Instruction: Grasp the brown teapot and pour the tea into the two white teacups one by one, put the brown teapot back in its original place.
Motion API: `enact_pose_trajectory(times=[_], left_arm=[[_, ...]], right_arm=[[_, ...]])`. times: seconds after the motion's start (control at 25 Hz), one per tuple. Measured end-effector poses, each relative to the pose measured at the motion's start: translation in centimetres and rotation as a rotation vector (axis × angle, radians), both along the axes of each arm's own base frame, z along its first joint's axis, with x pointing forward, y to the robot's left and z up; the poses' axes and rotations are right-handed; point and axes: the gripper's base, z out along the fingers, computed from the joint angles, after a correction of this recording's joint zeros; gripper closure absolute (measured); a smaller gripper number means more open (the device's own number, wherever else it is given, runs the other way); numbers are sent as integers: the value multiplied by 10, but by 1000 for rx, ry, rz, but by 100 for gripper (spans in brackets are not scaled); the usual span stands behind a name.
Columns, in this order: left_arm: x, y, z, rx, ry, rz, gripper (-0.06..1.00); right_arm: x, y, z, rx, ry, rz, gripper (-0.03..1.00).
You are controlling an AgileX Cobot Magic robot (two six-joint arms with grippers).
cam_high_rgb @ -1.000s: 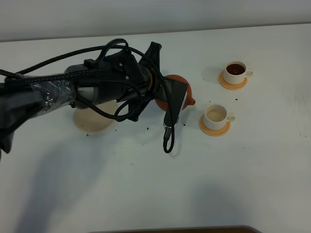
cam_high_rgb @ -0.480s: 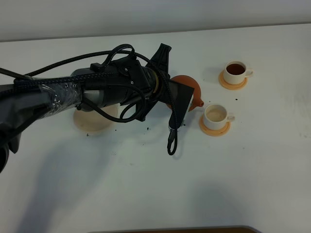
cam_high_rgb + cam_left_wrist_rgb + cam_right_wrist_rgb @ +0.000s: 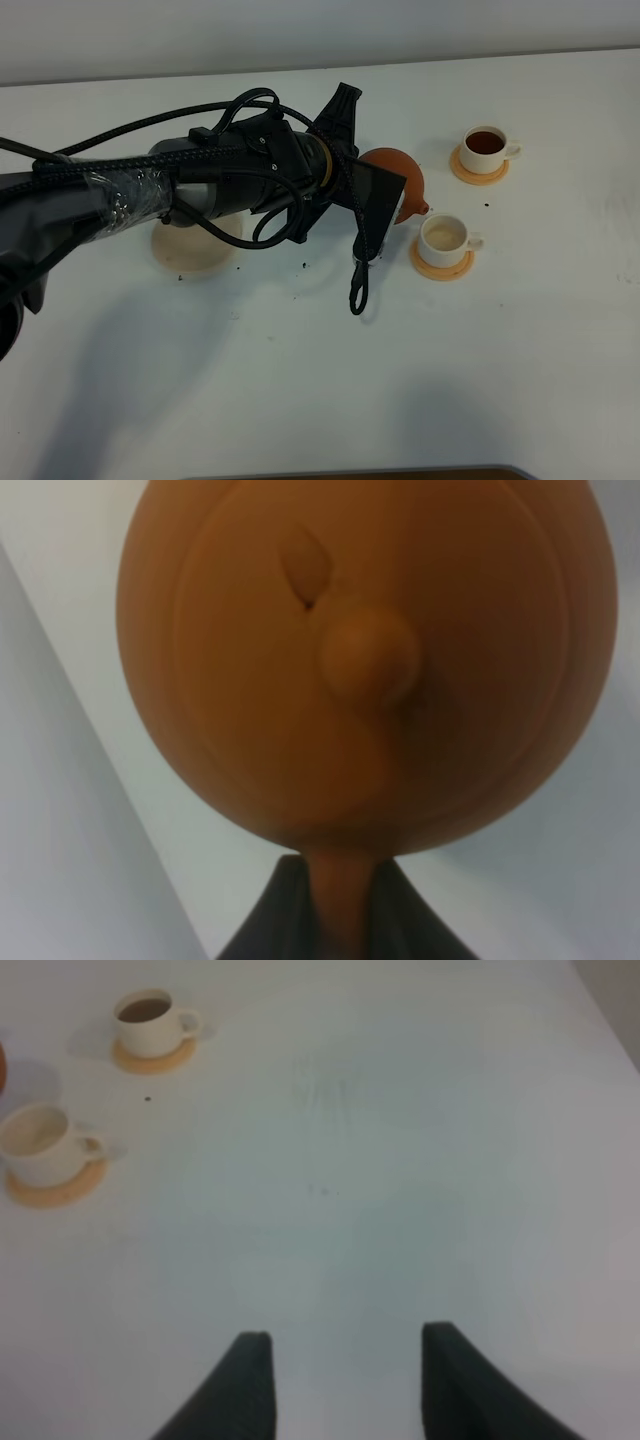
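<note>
The brown teapot [image 3: 402,187] hangs above the table, its spout just left of the nearer white teacup [image 3: 443,236], whose inside looks pale. My left gripper [image 3: 340,920] is shut on the teapot's [image 3: 360,660] handle; in the exterior view the wrist hides the fingers. The farther teacup [image 3: 485,143] holds dark tea. Each cup stands on an orange-tan coaster [image 3: 441,265]. The beige saucer [image 3: 188,250] lies bare at the left, partly under my arm. My right gripper [image 3: 345,1385] is open over bare table, well away from both cups [image 3: 40,1145] [image 3: 150,1020].
A black cable loop [image 3: 358,290] dangles from the left wrist down to the table. Small dark specks [image 3: 300,265] are scattered on the white table between the saucer and the cups. The table's far edge runs along the back wall.
My left arm has carried the teapot to the right, bringing its spout from a gap away to the nearer cup's left rim. The cups have not moved.
</note>
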Motion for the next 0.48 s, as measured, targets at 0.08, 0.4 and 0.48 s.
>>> enact_pose_trajectory(times=[0.08, 0.4, 0.48], left_arm=[[0, -1, 1, -10, -6, -9, 80], [5, -8, -6, -11, -8, -19, 80], [5, -11, -3, -18, -16, -24, 80]], right_arm=[[0, 0, 0, 1, 0, 1, 59], [0, 0, 0, 1, 0, 1, 59], [0, 0, 0, 1, 0, 1, 59]])
